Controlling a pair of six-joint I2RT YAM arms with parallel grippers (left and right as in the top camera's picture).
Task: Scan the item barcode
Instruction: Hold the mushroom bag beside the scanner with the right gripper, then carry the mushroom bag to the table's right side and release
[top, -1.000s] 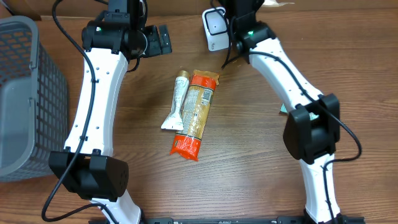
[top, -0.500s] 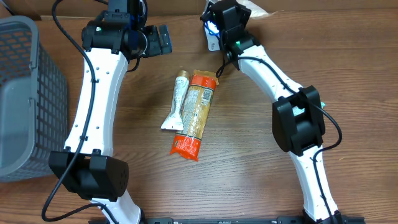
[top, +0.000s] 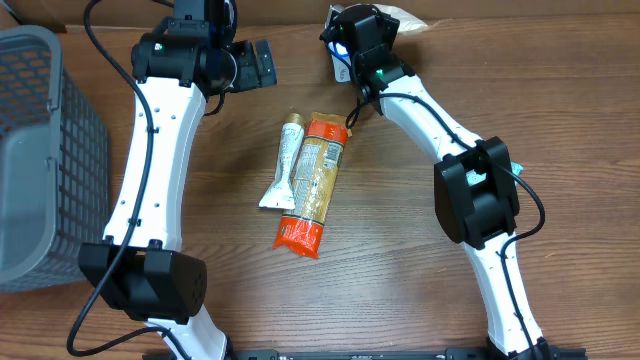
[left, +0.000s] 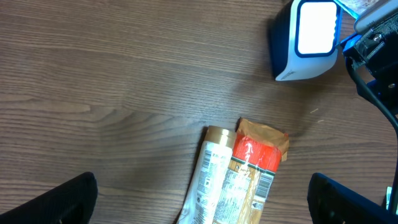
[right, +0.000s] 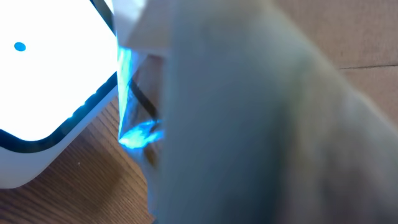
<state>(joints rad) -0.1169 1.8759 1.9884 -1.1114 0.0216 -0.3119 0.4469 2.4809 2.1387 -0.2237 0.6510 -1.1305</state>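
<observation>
The pale packet (right: 261, 124) was up at the far edge of the tabletop, a little right of the middle. It filled most of the right wrist view as a blur, and only one end showed past the arm from overhead. The right gripper (top: 352, 40) had its jaws clenched and the packet appeared to be pinched between them, though the fingers themselves were hidden behind it. Just beside it stood the scanner (left: 305, 37), its window lit white and a blue glow falling on the packet's near edge. By that, the step in hand looked like the scan itself, with the item presented to the reader. Whether the barcode faced the window could not be told, since no printing was legible. The next move would call for holding the packet steady, or turning it slightly until the code met the light, and then carrying it clear. In the middle of the tabletop a white tube (top: 285, 160) and an orange-ended packet (top: 315, 180) lay side by side, touching, apparently awaiting their turn. The left gripper (top: 262, 62) hung over the far part of the tabletop with its jaws released and nothing between them. A grey basket (top: 40, 150) stood at the left edge.
</observation>
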